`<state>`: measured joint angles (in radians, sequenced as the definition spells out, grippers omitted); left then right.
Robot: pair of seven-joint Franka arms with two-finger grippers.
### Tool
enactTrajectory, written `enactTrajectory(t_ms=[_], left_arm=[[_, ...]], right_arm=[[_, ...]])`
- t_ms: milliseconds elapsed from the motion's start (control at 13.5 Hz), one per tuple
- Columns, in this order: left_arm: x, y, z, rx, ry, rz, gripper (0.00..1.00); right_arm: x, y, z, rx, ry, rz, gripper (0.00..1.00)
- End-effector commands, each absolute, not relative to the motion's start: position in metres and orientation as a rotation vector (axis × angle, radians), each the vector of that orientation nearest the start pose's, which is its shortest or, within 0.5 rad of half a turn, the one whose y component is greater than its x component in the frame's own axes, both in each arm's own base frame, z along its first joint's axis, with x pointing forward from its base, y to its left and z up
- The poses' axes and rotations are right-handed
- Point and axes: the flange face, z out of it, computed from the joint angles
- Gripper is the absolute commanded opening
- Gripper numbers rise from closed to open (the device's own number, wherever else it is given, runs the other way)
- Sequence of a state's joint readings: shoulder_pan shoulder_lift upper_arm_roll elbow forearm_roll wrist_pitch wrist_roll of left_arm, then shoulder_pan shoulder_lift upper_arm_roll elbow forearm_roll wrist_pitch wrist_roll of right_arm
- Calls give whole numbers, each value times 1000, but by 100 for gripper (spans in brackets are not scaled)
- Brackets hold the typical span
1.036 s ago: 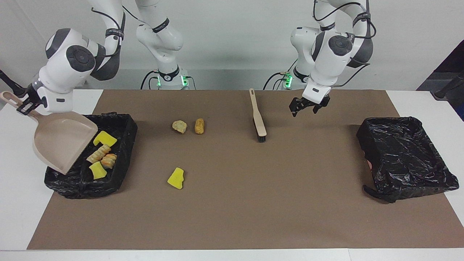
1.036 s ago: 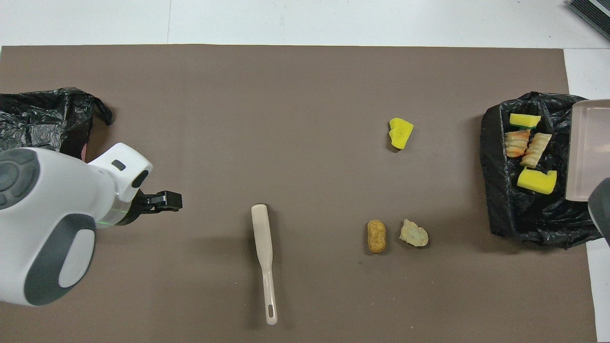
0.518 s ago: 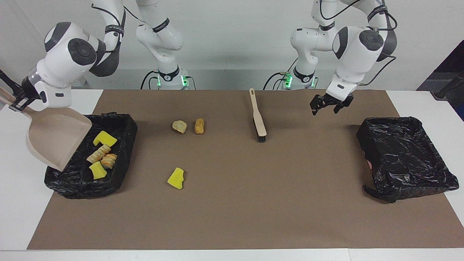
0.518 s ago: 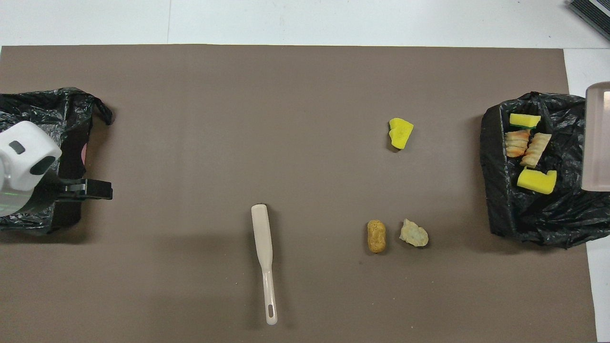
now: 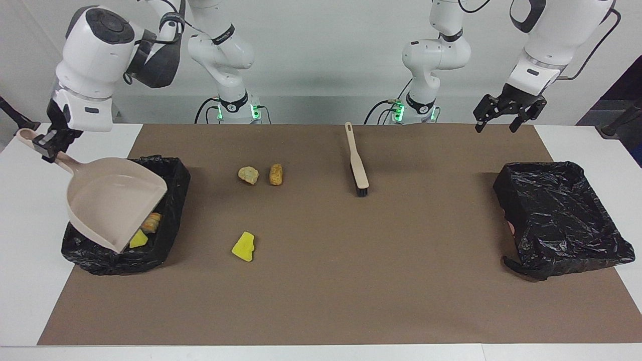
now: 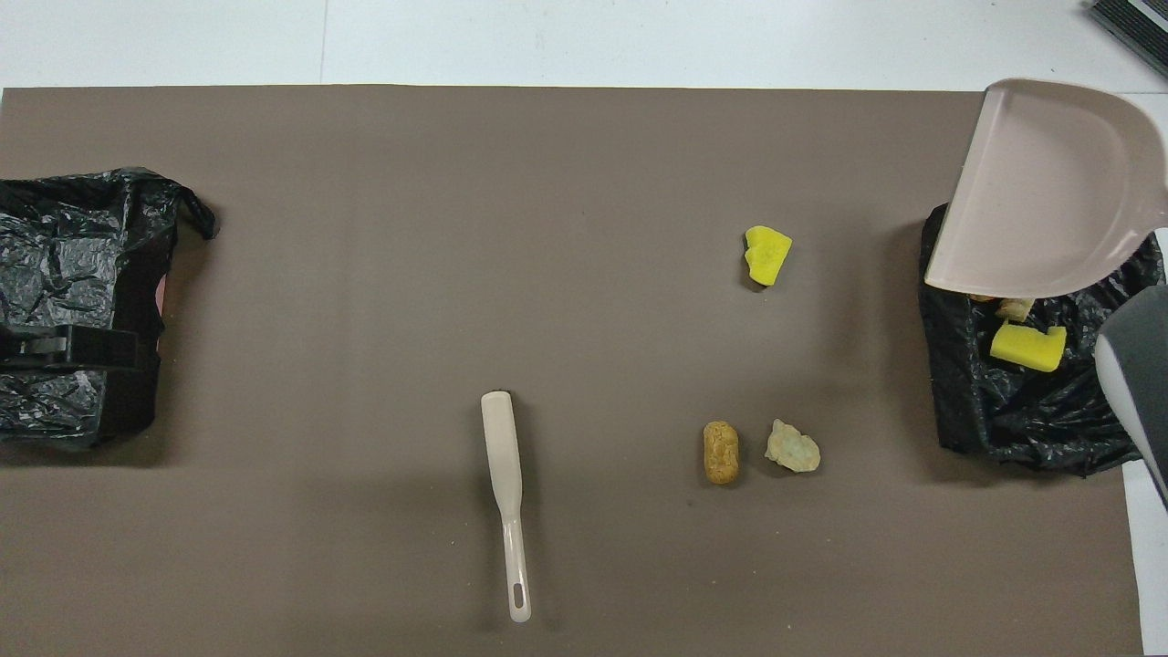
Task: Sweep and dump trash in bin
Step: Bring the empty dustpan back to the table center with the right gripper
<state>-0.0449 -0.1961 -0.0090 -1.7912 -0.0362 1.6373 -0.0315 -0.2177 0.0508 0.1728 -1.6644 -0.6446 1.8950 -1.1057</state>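
Three pieces of trash lie on the brown mat: a yellow sponge chunk [image 5: 243, 246] [image 6: 766, 254], a tan lump [image 5: 248, 174] [image 6: 792, 447] and an orange-brown lump [image 5: 276, 174] [image 6: 721, 452] beside it. More scraps [image 5: 144, 230] [image 6: 1027, 345] lie in the black-lined bin [image 5: 173, 173] [image 6: 954, 383] at the right arm's end. My right gripper [image 5: 48, 144] is shut on the handle of the beige dustpan [image 5: 118, 200] [image 6: 1049, 187], which is tilted over that bin and hides most of the scraps. My left gripper [image 5: 497, 123] hangs open and empty, high above the mat.
The beige brush [image 5: 357, 163] [image 6: 505, 484] lies on the mat near the robots, bristles pointing away from them. A second black-lined bin [image 5: 556, 215] [image 6: 73, 237] stands at the left arm's end, with nothing showing in it. A white table surrounds the mat.
The right arm swung the dustpan over the bin, covering most scraps there. The left gripper rose and moved from beside the brush toward the left arm's end.
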Motion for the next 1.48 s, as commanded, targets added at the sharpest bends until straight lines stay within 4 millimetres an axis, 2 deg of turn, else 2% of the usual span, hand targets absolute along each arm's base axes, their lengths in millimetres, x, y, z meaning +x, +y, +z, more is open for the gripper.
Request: enactTrajectory(t_ms=[0,222,444,666,888,1184,1406], left_arm=[[496,-30,646,-3160,38,-79,100],[495,-30,647,-3161,57,-89,100],[495,-30,646,-3161,57,-86,100],[494,-30,645,-3161,60,-84,100],[495,-28,643,-3161,57,-81,100],[498,-28,641,-3161,55,-91,100],[500,-26,637,-3163,47,-91,100]], right_arm=[[599,-37,597,2228,1326,-127,0],[605,6,581,2392,1176,-49,0],[625,57,565,2562,983,60,0],[643,131,544,2711,728,116,0],[661,193,522,2839,499,180,0],[660,279,494,3010,176,171,0],[644,348,462,3069,13,126,0]])
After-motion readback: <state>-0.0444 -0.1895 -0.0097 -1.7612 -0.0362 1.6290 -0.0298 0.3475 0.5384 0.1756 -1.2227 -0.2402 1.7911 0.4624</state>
